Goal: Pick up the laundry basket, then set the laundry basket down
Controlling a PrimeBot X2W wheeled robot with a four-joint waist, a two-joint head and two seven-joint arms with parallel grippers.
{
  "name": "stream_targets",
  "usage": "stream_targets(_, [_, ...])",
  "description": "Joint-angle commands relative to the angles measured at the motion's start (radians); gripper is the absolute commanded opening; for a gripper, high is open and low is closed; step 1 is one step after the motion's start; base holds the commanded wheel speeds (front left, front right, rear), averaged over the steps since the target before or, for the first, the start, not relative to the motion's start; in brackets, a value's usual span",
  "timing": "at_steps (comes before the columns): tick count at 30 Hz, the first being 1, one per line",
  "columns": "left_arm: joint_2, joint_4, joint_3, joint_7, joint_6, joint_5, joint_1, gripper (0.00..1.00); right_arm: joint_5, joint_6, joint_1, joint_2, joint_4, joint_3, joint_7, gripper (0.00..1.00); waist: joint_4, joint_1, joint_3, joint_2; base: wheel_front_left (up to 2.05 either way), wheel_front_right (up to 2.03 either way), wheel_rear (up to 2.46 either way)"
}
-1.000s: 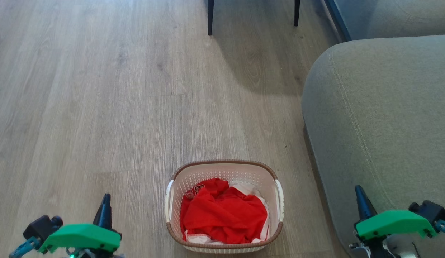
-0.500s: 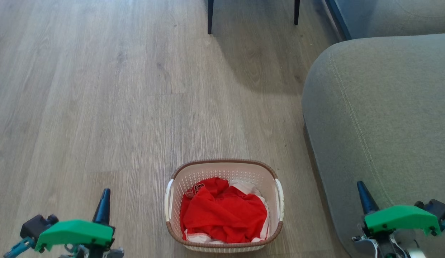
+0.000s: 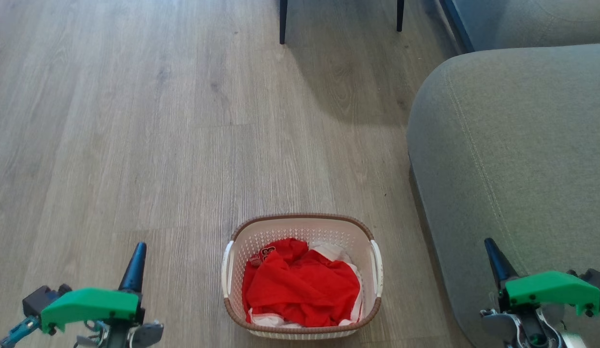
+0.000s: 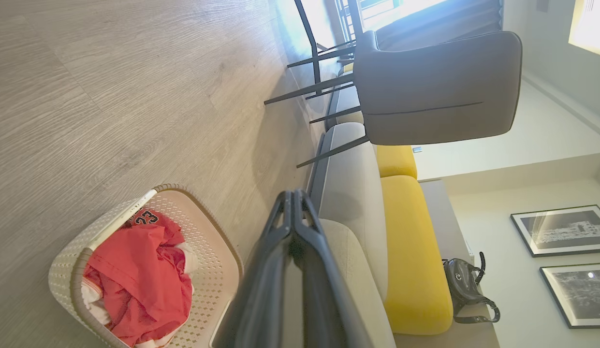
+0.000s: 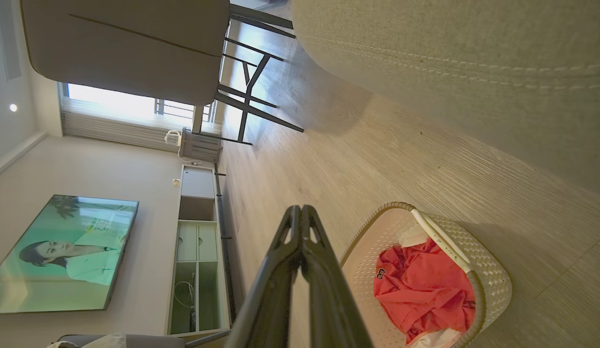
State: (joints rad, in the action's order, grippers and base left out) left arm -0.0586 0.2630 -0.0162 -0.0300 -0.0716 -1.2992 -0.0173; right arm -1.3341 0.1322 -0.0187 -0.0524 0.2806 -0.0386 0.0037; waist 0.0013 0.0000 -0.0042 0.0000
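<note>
1. The laundry basket (image 3: 300, 233) sat on the wood-grain floor (image 3: 135, 121), between the two arms and just beside the grey fabric sofa (image 3: 512, 145).
2. The left gripper (image 3: 137, 251) and right gripper (image 3: 490, 251) were both clenched on nothing, flanking the basket and well apart from it. The left looked slightly nearer.
3. The left handle (image 3: 227, 270) and right handle (image 3: 377, 268) each faced one arm. The long axis was unclear.
4. The basket had rigid perforated cream plastic walls and a brown woven-look rim. A soft, crumpled red garment (image 3: 300, 290) lay inside.
</note>
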Motion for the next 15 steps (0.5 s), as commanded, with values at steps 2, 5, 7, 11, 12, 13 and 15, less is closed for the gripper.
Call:
stream_targets(2, [-0.002, -0.028, -0.042, -0.010, -0.012, -0.036, 0.068, 0.00, -0.038, -0.001, -0.055, -0.021, -0.035, 0.004, 0.011, 0.00, 0.000, 0.0000, 0.001, 0.0000, 0.00, 0.00, 0.00])
stream_targets(5, [-0.001, -0.027, -0.048, -0.018, -0.018, -0.069, 0.075, 0.00, -0.069, -0.001, -0.059, -0.021, -0.035, -0.001, 0.019, 0.00, 0.000, 0.0000, 0.001, 0.0000, 0.00, 0.00, 0.00])
stream_targets(7, [-0.001, -0.026, -0.053, -0.024, -0.022, -0.092, 0.079, 0.00, -0.091, -0.001, -0.062, -0.021, -0.035, -0.005, 0.025, 0.00, 0.000, 0.0000, 0.002, 0.0000, 0.00, 0.00, 0.00])
stream_targets(11, [0.001, -0.025, -0.061, -0.036, -0.029, -0.136, 0.088, 0.00, -0.133, -0.001, -0.067, -0.021, -0.036, -0.013, 0.037, 0.00, -0.001, 0.0000, 0.003, 0.0000, 0.00, 0.00, 0.00])
stream_targets(12, [0.001, -0.024, -0.064, -0.039, -0.031, -0.147, 0.091, 0.00, -0.143, -0.001, -0.068, -0.021, -0.036, -0.015, 0.040, 0.00, -0.001, 0.0000, 0.003, 0.0000, 0.00, 0.00, 0.00])
stream_targets(13, [0.002, -0.024, -0.066, -0.041, -0.033, -0.158, 0.093, 0.00, -0.154, -0.001, -0.069, -0.021, -0.036, -0.017, 0.043, 0.00, -0.001, 0.0000, 0.004, 0.0000, 0.00, 0.00, 0.00])
stream_targets(15, [0.002, -0.023, -0.070, -0.047, -0.037, -0.180, 0.098, 0.00, -0.175, -0.001, -0.072, -0.021, -0.036, -0.021, 0.049, 0.00, -0.001, 0.0000, 0.004, 0.0000, 0.00, 0.00, 0.00])
